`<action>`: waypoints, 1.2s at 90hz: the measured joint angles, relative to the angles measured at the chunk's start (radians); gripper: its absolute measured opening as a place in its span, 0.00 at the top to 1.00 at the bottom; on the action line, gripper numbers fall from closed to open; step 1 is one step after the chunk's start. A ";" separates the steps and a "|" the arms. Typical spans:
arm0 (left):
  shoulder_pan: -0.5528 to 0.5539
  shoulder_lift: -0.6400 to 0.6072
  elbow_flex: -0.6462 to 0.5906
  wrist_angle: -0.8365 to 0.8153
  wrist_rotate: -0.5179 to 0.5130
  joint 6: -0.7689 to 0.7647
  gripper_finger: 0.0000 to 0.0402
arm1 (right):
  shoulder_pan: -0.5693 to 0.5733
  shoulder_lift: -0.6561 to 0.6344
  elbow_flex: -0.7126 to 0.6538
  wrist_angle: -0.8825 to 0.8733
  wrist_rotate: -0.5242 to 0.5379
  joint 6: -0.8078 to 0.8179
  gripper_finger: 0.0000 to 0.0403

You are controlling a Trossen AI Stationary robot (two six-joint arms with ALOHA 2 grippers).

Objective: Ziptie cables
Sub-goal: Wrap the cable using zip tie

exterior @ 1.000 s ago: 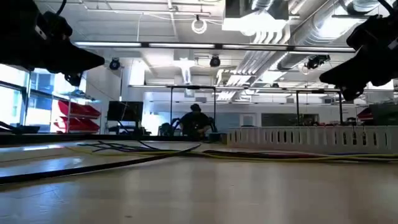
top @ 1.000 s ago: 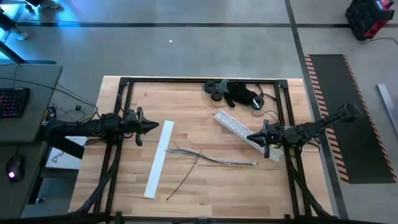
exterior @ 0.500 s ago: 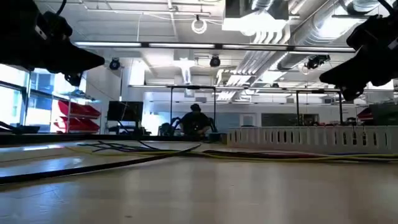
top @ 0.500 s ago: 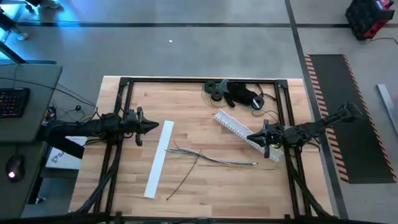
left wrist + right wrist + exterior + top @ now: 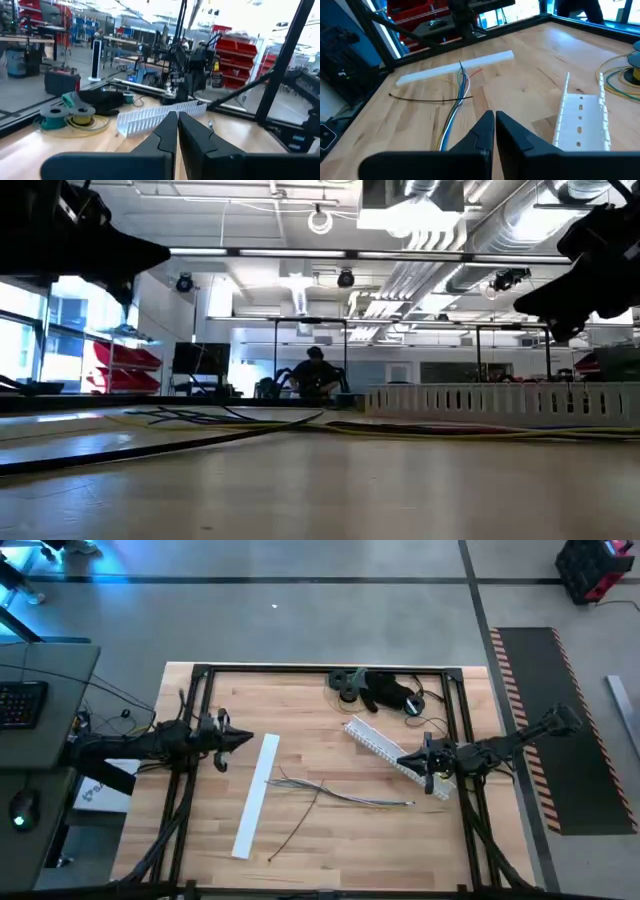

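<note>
Your left gripper [image 5: 243,739] hangs over the left side of the worktop [image 5: 330,830], clenched on nothing; in its wrist view the two fingers [image 5: 167,131] nearly meet with nothing between them. It sits just left of the far end of the flat white strip [image 5: 256,796], apart from it. Your right gripper [image 5: 404,761] is on the right side, above the near end of the white toothed rail [image 5: 385,749], also clenched and empty, its fingers [image 5: 485,131] pressed close together in its own wrist view.

Between the two grippers, the cables [image 5: 335,794] lie loose on the wood, near the middle and a little toward the near edge. They fan out from beside the white strip toward the right gripper, with a black zip tie lying across them toward the near left. From the right wrist view they run from the strip [image 5: 454,67] straight toward you, blue and grey strands side by side, not gathered.

At the far edge you have a dark clutter with spools of wire [image 5: 378,690], well apart from the work.

By the look of it, nothing of the task is done: the cables are unbundled, no tie is around them, and neither gripper touches them. Gathering, holding and tying all remain.
</note>
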 joint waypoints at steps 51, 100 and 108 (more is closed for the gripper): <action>-0.143 0.707 0.169 0.761 -0.048 0.120 1.00 | 0.000 0.000 0.000 0.000 0.000 0.000 1.00; -0.108 1.848 1.300 0.023 0.124 0.261 0.57 | 0.000 0.000 0.000 0.000 0.000 0.000 1.00; -0.124 1.972 1.434 -0.003 0.138 0.304 0.52 | 0.000 0.000 0.000 0.000 0.000 0.000 1.00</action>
